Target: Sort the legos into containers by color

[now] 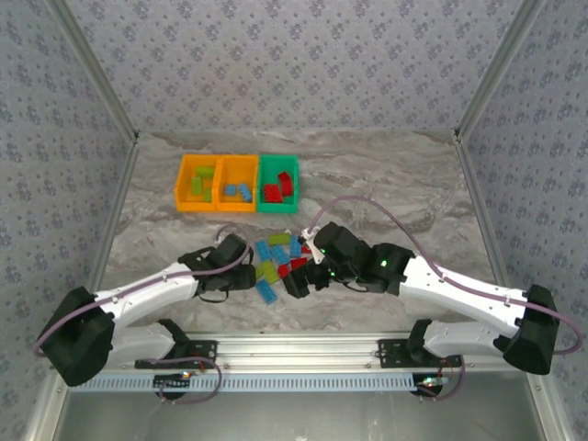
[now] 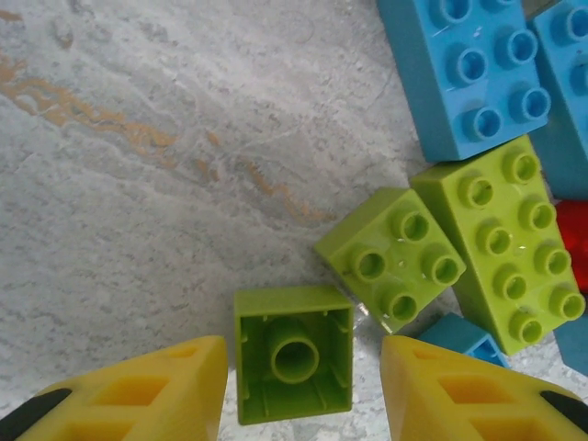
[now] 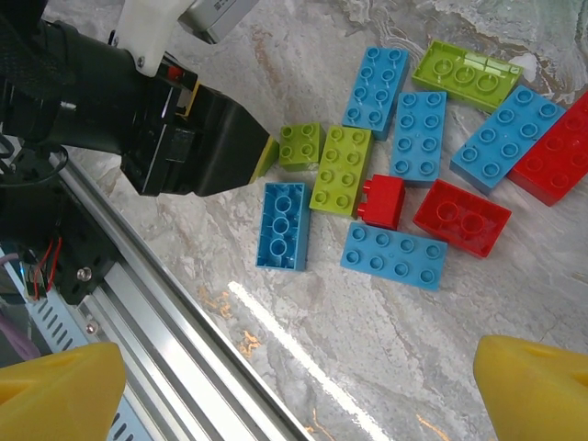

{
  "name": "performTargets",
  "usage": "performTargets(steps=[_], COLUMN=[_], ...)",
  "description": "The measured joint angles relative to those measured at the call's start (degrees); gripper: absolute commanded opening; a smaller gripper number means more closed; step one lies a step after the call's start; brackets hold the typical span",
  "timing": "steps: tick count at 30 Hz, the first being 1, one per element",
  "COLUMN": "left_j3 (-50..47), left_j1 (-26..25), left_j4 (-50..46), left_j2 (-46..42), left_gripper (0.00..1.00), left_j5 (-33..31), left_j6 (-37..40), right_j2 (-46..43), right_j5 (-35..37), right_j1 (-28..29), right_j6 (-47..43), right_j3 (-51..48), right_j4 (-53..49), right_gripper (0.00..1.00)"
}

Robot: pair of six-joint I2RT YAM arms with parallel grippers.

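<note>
In the left wrist view a small lime green lego (image 2: pixel 294 354) lies upside down on the table between my yellow fingers (image 2: pixel 165 390). A narrow gap shows on each side of it, so the left gripper (image 2: pixel 303 367) is open around it. Beside it lie a lime square lego (image 2: pixel 395 257), a longer lime one (image 2: pixel 505 248) and a blue one (image 2: pixel 469 73). The right gripper (image 3: pixel 299 390) hangs wide open over bare table near the pile (image 1: pixel 280 260). Three containers stand at the back: an orange one (image 1: pixel 183 184) holding green legos, an orange one (image 1: pixel 254 176) holding blue, a green one (image 1: pixel 263 180) holding red.
The right wrist view has the pile spread out: blue (image 3: pixel 394 255), red (image 3: pixel 462 217) and lime (image 3: pixel 466 73) legos, with the left arm's black wrist (image 3: pixel 197 138) at the pile's edge. The aluminium rail (image 1: pixel 303 354) runs along the near table edge.
</note>
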Motion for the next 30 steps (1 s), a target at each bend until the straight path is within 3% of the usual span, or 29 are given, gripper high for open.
performTargets(steps=[8, 17, 24, 27, 30], left_j3=[-0.1, -0.2, 2.2, 7.6, 13.0], left_j1=[0.0, 0.0, 0.3, 3.4, 10.9], left_j4=[2.3, 3.5, -2.2, -2.8, 0.0], left_j2=[3.9, 3.8, -5.1, -8.1, -7.1], left_gripper=[0.42, 0.24, 0.23, 0.23, 0.22], left_j5=[-0.2, -0.9, -5.5, -8.8, -11.1], left_j6=[1.7, 2.1, 3.1, 5.7, 9.0], right_j2=[0.1, 1.2, 1.4, 1.3, 1.0], right_j5=[0.9, 1.4, 2.9, 4.6, 5.9], right_j1=[0.5, 1.0, 2.4, 2.6, 2.6], right_j6=[0.6, 0.8, 0.8, 0.8, 0.8], right_j3=[0.9, 2.4, 3.9, 4.3, 4.3], right_j4=[0.2, 0.2, 0.6, 1.2, 1.3], right_gripper=[1.0, 1.0, 1.0, 1.0, 1.0])
